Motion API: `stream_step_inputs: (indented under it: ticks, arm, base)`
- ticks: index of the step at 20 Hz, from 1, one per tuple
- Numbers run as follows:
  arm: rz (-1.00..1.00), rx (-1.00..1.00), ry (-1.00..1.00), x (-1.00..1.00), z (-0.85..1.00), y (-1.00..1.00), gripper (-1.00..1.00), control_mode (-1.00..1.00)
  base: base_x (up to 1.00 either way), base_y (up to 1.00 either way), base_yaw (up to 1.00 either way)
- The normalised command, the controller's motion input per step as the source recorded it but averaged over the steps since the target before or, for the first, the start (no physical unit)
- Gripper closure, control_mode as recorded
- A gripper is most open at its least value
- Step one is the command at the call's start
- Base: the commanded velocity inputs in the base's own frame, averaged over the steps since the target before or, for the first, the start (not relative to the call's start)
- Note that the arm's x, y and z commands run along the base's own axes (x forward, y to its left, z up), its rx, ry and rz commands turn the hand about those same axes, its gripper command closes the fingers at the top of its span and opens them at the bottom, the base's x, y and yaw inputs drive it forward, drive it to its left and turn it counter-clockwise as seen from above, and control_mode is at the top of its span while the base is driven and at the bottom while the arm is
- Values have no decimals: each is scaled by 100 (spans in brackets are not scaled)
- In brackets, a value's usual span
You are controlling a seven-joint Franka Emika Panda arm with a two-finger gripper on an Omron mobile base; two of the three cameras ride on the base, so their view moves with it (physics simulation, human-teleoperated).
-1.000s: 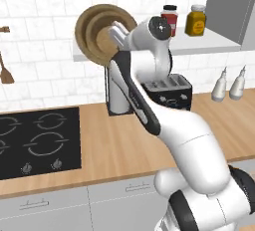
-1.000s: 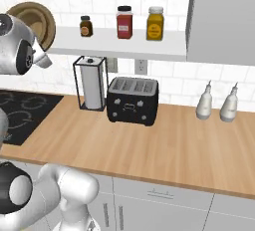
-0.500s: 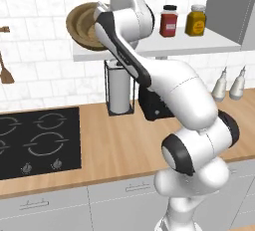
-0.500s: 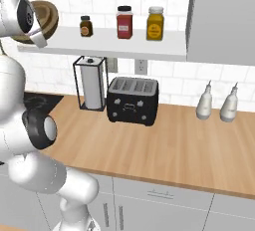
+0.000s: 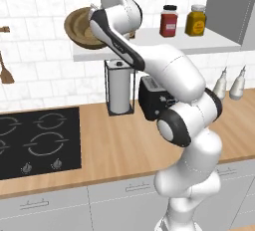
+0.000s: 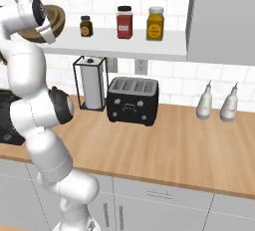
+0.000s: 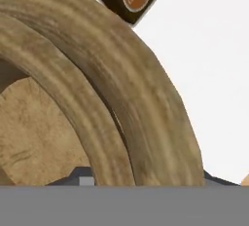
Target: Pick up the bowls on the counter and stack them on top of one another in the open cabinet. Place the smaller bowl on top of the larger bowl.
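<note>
Wooden bowls nested: smaller bowl [image 7: 44, 122] inside larger bowl [image 5: 79, 28], tilted, at left end of the open cabinet [image 6: 124, 46], near a small brown jar [image 6: 86, 26]. No bowl left on worktop [image 5: 114, 140]. Pincer state: cannot tell. Release and retreat probably remaining.

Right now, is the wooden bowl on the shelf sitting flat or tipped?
Tipped: the wooden bowl leans with its mouth facing sideways at the shelf's left end.

a glossy white robot arm [image 5: 169, 70] built of fat rounded segments, with dark grey-black bands and round caps at its joints, rising from a bulbous white base column [image 5: 191, 200].
</note>
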Motion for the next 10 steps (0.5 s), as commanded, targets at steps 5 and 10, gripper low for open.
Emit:
stream_step_inputs:
  ticks: [5,10]
  arm:
    - [-2,-4,0,89,-5,5,100,-100]
    - [0,0,0,28,-2,0,-100,-100]
  base:
    - [0,0,0]
    - [0,0,0]
